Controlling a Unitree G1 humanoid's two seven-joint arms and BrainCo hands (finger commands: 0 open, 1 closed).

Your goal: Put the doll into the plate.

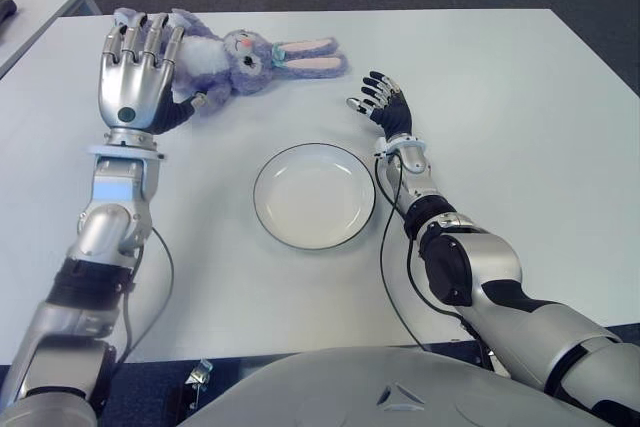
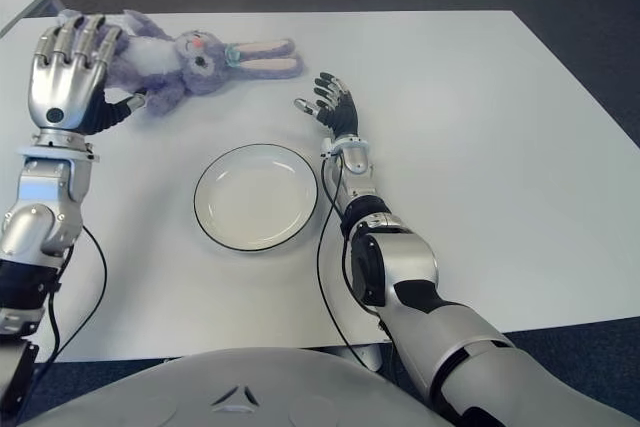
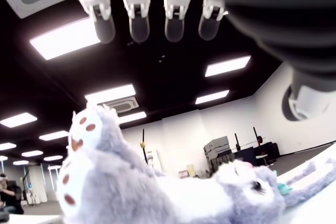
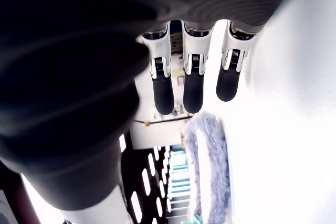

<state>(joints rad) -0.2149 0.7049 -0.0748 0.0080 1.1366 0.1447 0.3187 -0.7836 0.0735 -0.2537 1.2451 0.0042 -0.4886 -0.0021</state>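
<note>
The doll [image 1: 235,59] lies on its back on the white table [image 1: 520,147], beyond the empty plate [image 1: 314,195]; my left hand [image 1: 135,72] is poised beside its legs, fingers extended, gripping nothing. My right hand [image 1: 383,102] shows near the ears, fingers loosely open, clear of the doll.

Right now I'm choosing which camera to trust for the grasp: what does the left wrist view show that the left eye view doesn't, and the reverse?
The left wrist view shows the doll's spotted foot soles from below, the left hand's fingertips spread at the top of the picture, and the ceiling lights. The left eye view shows the empty plate, the white table, and the right hand, open beside the doll's ears. Both show the doll lying beyond the open left hand, not yet grasped.
</note>
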